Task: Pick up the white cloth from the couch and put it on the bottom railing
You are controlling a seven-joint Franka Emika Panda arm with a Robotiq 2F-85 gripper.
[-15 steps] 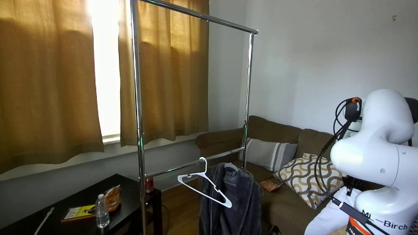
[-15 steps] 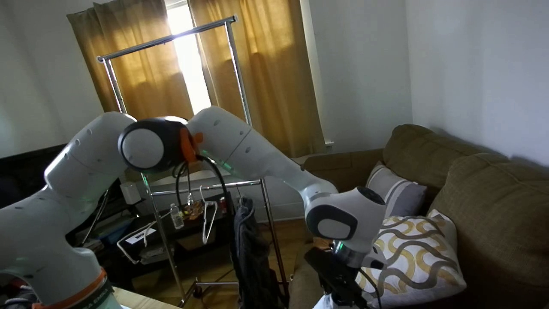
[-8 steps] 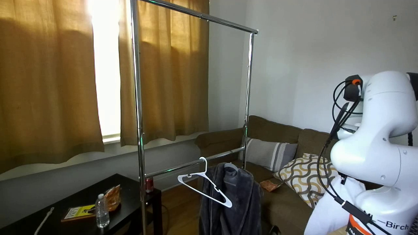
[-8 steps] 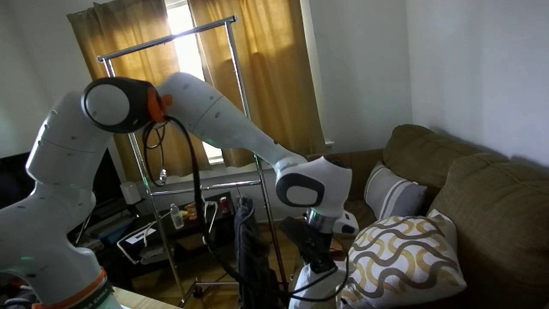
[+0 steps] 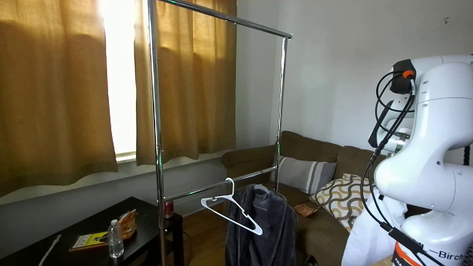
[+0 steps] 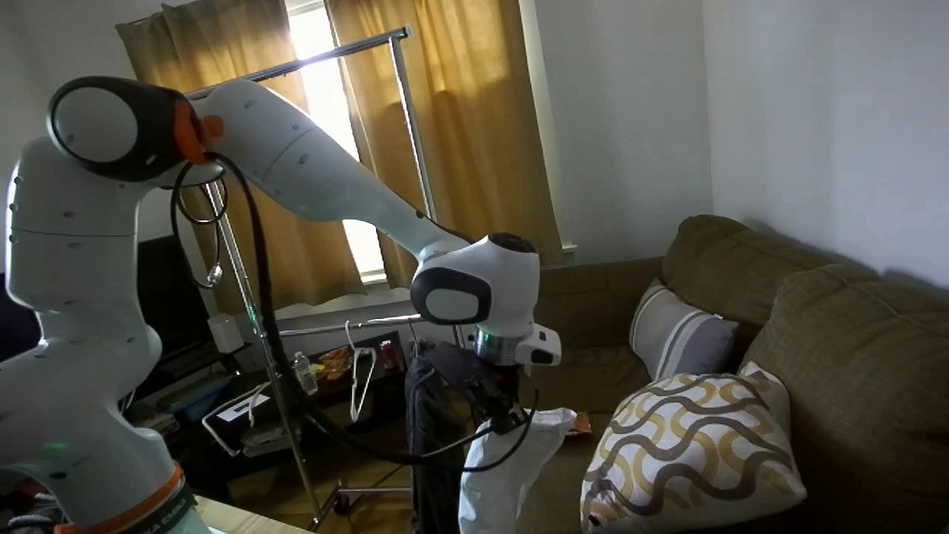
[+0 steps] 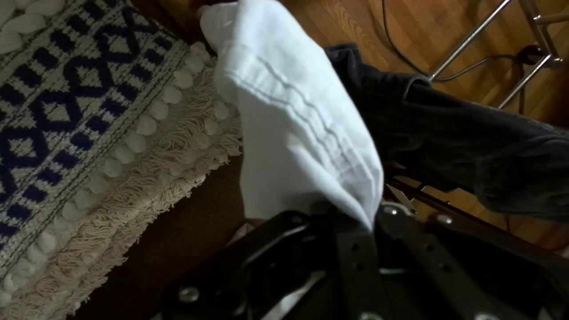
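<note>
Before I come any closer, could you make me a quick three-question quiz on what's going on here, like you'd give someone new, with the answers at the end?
1. What is the gripper holding?
2. True or false: something is draped over the white clothes hanger.
3. Where does the dark grey garment hang?
A: from the top crossbar
B: from the bottom railing
C: from the curtain

Key
1: the white cloth, which hangs down from the gripper in an exterior view.
2: false; the white clothes hanger is bare.
3: B.
</note>
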